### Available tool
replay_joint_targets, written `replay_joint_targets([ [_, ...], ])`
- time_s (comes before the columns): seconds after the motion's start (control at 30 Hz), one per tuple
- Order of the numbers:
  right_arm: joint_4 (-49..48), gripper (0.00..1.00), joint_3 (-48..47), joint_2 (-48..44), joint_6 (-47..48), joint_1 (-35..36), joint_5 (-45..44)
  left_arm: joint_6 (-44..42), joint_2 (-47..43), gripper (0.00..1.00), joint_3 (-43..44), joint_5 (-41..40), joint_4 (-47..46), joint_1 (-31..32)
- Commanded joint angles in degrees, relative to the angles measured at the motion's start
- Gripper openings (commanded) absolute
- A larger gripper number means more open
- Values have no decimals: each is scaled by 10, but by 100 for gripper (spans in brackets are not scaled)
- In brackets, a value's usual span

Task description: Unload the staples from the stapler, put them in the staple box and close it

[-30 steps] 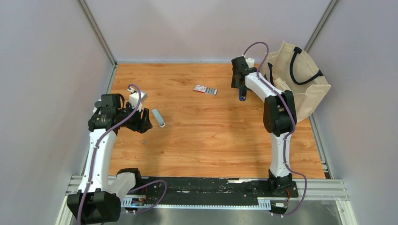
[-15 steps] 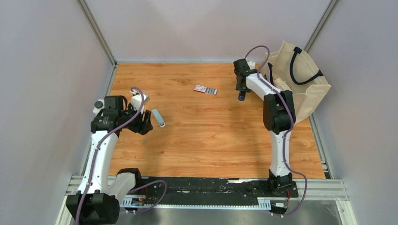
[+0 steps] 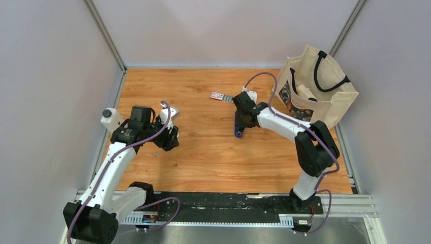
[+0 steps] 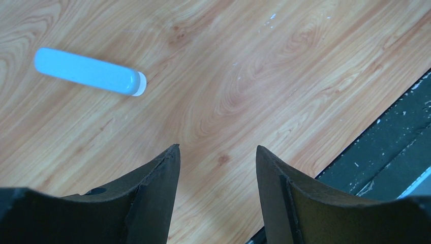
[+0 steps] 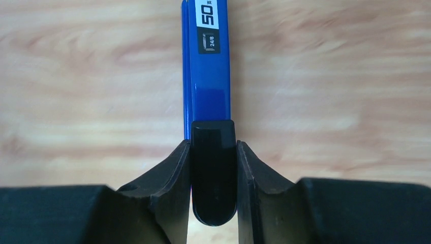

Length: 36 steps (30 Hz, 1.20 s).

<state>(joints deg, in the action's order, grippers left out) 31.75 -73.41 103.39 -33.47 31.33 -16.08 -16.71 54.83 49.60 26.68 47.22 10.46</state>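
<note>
The dark-blue stapler hangs from my right gripper, which is shut on its black end. In the top view the right gripper holds the stapler upright over the middle of the table. The silver-grey staples lie beside a small pink-and-white box, just behind the right wrist. My left gripper is open and empty, low over bare wood. In the top view the left gripper is at the left of the table.
A light-blue capped tube lies on the wood just ahead and left of the left fingers. A beige tote bag with dark handles stands at the back right. The black rail runs along the near edge.
My right arm has swung from beside the bag forward and left to the table's middle, carrying the stapler. My left arm has moved right, over the tube's earlier spot.
</note>
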Motion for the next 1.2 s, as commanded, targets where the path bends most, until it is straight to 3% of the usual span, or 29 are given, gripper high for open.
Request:
replay_joint_targets([
  [0.0, -83, 0, 57, -121, -71, 53, 2, 29, 9, 65, -15, 55, -56, 4],
  [0.13, -145, 0, 118, -185, -127, 108, -13, 46, 21, 65, -30, 131, -87, 9],
  [0.2, -182, 0, 139, -203, -157, 137, -23, 57, 25, 71, -47, 166, -118, 17],
  [0.43, -282, 0, 180, -209, -250, 221, -109, 119, 80, 69, -47, 193, -198, 40],
  [0.6, -332, 0, 175, -198, -284, 268, -141, 99, 110, 69, -50, 192, -197, 59],
  [1.17, -369, 0, 139, -152, -309, 298, -79, 62, 163, 72, -46, 189, -229, 70],
])
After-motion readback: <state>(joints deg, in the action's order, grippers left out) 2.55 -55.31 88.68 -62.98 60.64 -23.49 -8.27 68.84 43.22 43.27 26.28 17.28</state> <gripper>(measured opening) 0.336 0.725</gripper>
